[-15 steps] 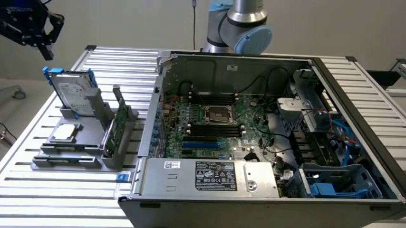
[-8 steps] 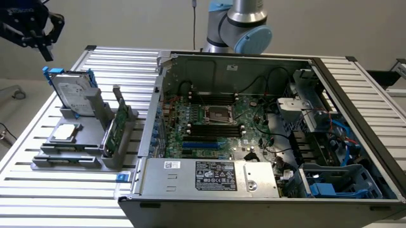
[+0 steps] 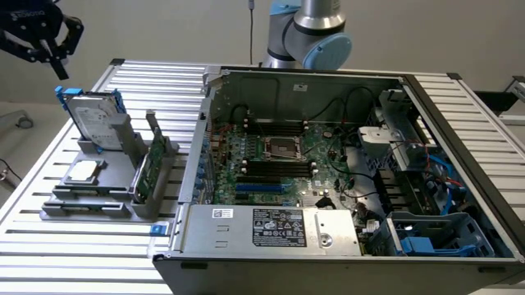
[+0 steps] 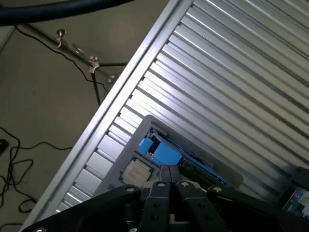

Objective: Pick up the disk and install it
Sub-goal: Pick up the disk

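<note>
The disk [image 3: 93, 120], a silver-grey hard drive with a white label and blue side rails, stands on edge in a grey holder [image 3: 86, 206] on the exterior view's left. My black gripper [image 3: 59, 66] hangs in the air above it, a little toward the exterior view's left, and touches nothing. In the wrist view the gripper [image 4: 170, 175] has its fingers pressed together and empty. Just beyond the tips there is the disk [image 4: 166, 154], showing its blue rail.
A small square silver chip [image 3: 85, 172] lies flat on the holder and a green circuit card [image 3: 151, 167] stands upright beside the disk. An open computer case [image 3: 459, 123] with a motherboard [image 3: 279, 160] and a blue drive bay [image 3: 432, 238] takes up the slatted table [image 3: 156, 77].
</note>
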Robot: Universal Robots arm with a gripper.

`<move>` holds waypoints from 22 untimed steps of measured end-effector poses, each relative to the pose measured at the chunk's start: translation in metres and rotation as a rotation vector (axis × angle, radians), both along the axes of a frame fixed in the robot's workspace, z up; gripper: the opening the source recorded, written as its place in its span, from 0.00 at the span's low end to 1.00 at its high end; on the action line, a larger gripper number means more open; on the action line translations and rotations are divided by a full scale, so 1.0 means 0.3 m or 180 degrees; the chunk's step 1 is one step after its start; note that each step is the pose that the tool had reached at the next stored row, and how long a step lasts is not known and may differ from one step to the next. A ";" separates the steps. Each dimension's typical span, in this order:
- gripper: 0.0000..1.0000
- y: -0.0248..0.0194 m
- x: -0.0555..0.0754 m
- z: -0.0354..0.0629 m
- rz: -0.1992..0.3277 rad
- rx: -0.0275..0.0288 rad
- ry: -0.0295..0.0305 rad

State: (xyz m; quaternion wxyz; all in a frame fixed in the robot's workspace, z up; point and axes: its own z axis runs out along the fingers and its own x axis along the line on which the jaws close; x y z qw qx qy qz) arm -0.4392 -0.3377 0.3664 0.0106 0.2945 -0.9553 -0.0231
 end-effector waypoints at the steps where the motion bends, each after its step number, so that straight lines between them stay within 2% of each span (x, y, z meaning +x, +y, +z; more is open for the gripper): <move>1: 0.11 0.000 0.000 0.000 0.0059 0.0000 0.0000; 22: 0.11 0.000 0.000 -0.001 0.1273 0.0000 0.0000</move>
